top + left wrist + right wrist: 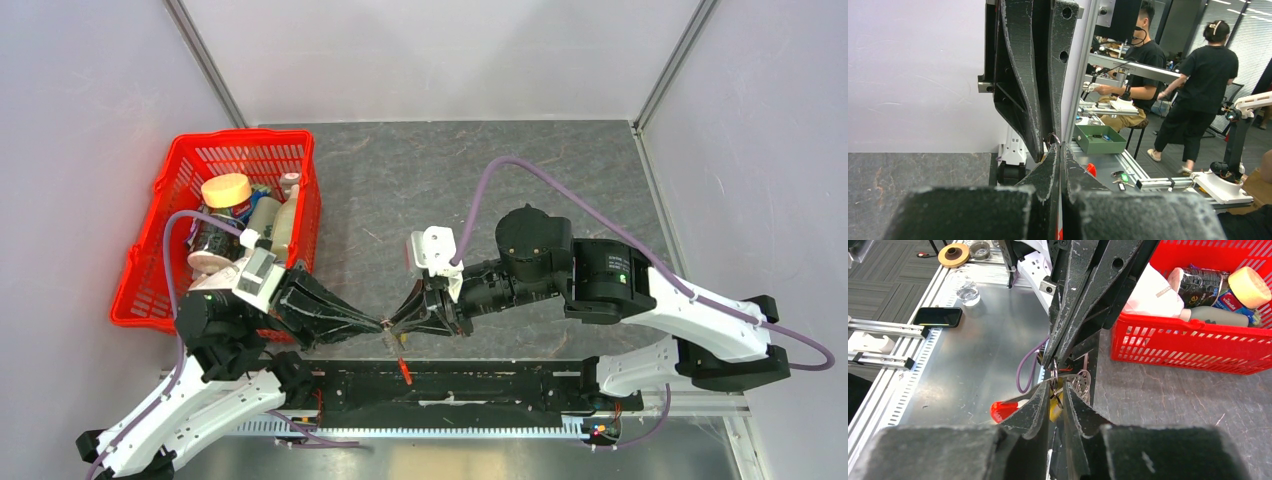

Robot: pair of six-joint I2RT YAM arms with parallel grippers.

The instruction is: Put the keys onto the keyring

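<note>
Right wrist view: right gripper [1057, 392] is nearly closed, looks like it's pinching the tiny brass key [1055, 411] right against the silvery chain keyring with red plastic tag [1053, 382], which the clamped-shut left gripper [1061, 361] steadies for threading.

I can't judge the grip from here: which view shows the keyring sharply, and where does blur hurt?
Right wrist: keyring sharp and well lit; right gripper blurs only near the lens. Left wrist: the left gripper, blurred near the lens, fills the centre, hiding most of it. Top external: even light, keyring tiny.
</note>
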